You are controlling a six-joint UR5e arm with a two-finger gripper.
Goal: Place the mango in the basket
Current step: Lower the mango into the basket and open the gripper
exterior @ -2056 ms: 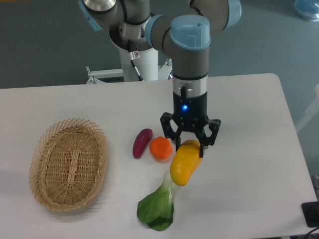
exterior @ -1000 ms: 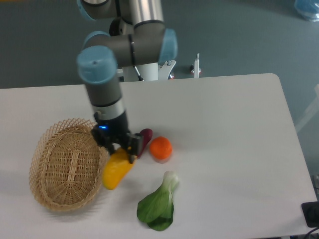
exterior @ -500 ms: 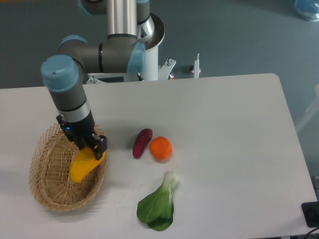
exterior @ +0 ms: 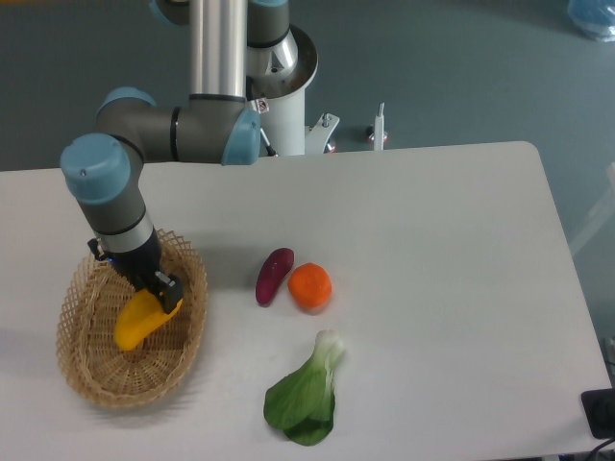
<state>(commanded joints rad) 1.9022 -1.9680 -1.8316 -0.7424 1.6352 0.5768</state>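
The basket (exterior: 77,370) sat at the table's left, and the gripper (exterior: 154,291) hung over its middle, clamped on the mango's (exterior: 137,320) upper end so the fruit tilted down inside the rim, seemingly ready for release; eggplant (exterior: 274,276), orange (exterior: 309,286) and greens (exterior: 304,396) lay apart to the right

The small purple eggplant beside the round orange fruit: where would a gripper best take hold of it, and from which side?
Probably across the middle of the small purple eggplant, coming straight down from above. It lies flat on the white table, long and slim, so fingers closing across its narrow width should fit. The round orange fruit sits close to its lower right, leaving less finger room there.
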